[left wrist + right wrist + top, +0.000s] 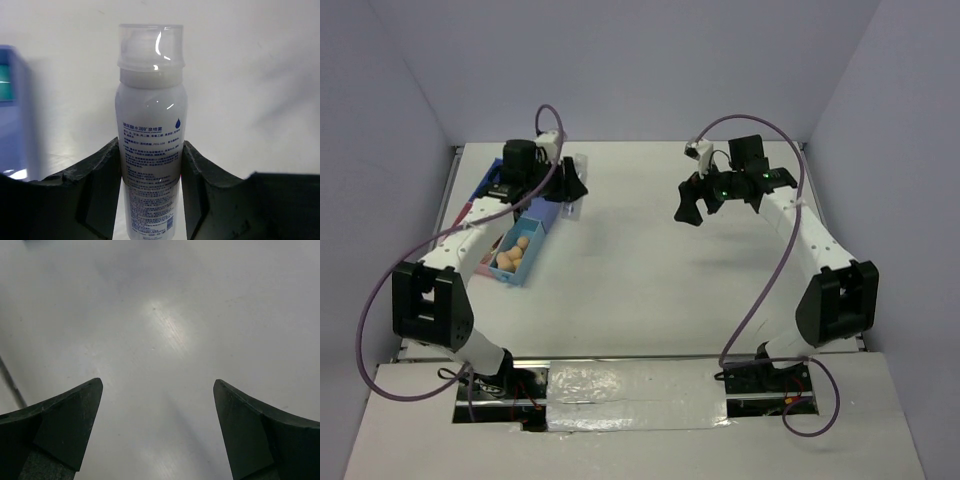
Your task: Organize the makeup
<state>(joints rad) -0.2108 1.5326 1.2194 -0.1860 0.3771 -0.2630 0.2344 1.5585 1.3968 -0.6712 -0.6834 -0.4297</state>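
Note:
A white spray bottle [151, 115] with a clear cap and blue print stands upright between the fingers of my left gripper [151, 146], which is shut on its body. From above, this gripper [572, 190] hangs just right of the compartment tray [538, 240], raised over the table. Peach egg-shaped sponges [510, 255] lie in the tray's near blue compartment. My right gripper [695, 208] is raised over the bare table at the centre right. Its jaws [157, 385] are wide open with nothing between them. Other items show in the tray.
The tray's blue wall [12, 100] shows at the left edge of the left wrist view. Purple cables loop above both arms. White walls close the table at the back and sides.

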